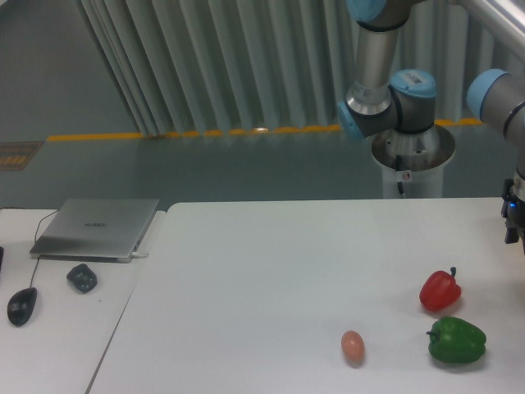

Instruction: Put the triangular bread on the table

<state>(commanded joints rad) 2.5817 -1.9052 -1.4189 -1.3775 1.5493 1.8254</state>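
- Although the task named a triangular bread, no golden-orange wedge showed anywhere in the camera view, so its position, its long axis and its look could not be read.
- Whether the bread was held out of frame at the right, where the arm ran past the edge, or lay somewhere unseen, I could not tell; the way it lay from the fingers was likewise unknown.
- Only a dark piece of the wrist with a small blue light showed at the right edge; the gripper itself was out of view, so whether its fingers were open, closed or clamped on anything could not be told.
- On the table lay a pinkish-brown egg near the front edge, a red pepper to its right and further back, and a green pepper just in front of the red one, the two nearly touching.
- Bare white tabletop spread left of and behind the egg, which I judged the safest ground for a set-down, well apart from the peppers.
- Beyond the table, on the smaller desk at the left, sat a closed laptop, a mouse and a small dark object.
- Behind stood the robot's base and joints.
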